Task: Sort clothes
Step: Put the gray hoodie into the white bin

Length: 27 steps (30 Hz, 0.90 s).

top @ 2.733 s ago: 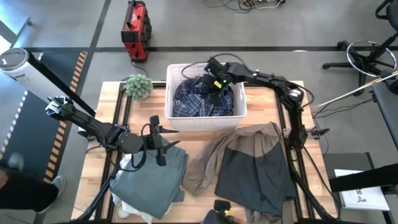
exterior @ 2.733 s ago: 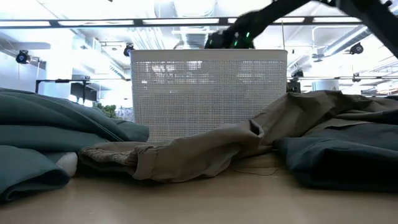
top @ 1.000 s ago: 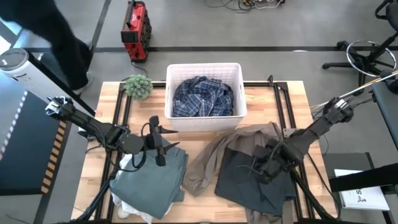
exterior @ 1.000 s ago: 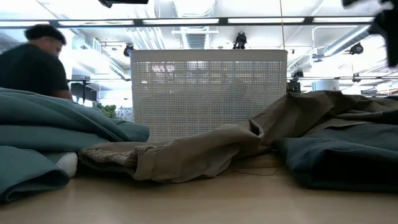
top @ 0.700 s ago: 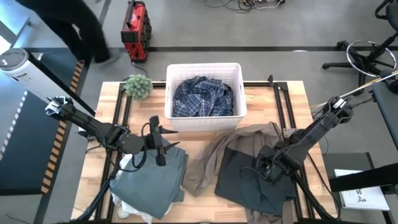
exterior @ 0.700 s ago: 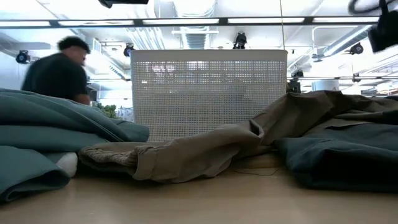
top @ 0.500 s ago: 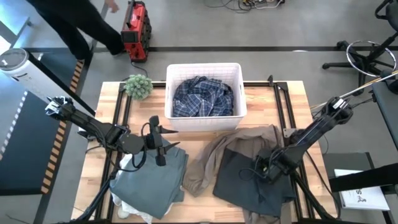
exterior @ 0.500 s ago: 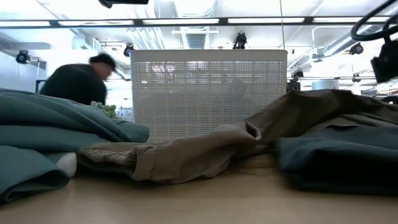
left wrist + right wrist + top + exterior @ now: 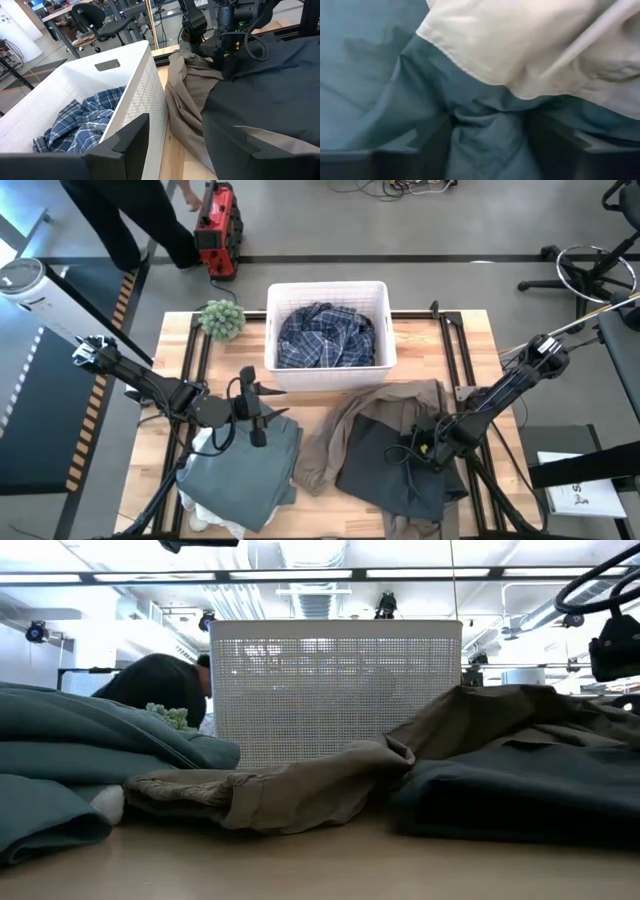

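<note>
Under right gripper [image 9: 428, 448]: tan-grey garment [image 9: 385, 455]

Room: grey concrete floor [image 9: 480, 220] with a dark line across it beyond the table. Red case [image 9: 216, 225] on the floor at far left, a person [image 9: 120, 220] beside it. Office chair [image 9: 590, 270] at far right; cables [image 9: 400, 188] along the far edge. Ceiling light strips [image 9: 300, 573] and ducts overhead. Another chair [image 9: 92, 20] beyond.

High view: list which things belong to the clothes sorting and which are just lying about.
Job: plaid shirt in the white bin; tan and dark grey garment under the right gripper; grey-green garment; white piece beneath it.

Lying about: green spiky plant; red case on the floor.
</note>
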### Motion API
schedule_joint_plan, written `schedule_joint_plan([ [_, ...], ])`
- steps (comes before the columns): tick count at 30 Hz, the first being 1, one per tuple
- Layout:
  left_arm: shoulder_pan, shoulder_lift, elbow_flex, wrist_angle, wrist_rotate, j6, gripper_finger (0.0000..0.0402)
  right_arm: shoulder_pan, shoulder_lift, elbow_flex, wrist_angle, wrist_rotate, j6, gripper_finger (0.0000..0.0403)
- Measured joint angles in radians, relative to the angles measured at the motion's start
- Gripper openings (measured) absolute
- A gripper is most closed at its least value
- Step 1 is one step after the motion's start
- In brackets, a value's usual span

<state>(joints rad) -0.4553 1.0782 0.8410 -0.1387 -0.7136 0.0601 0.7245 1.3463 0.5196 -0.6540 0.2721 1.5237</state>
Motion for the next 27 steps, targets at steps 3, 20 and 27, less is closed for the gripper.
schedule_joint_plan([
  [3,0.0,0.0,0.0,0.0,0.0,0.0,0.0164,-0.003,0.003,-0.006,-0.005,0.03,-0.03,0.0146],
  [20,0.0,0.0,0.0,0.001,-0.001,0.0,0.0174,-0.005,0.012,0.256,-0.171,0.164,-0.283,0.0001],
  [27,0.0,0.0,0.0,0.001,-0.001,0.0,0.0168,-0.005,0.012,0.5,-0.303,0.35,-0.426,0.0001],
])
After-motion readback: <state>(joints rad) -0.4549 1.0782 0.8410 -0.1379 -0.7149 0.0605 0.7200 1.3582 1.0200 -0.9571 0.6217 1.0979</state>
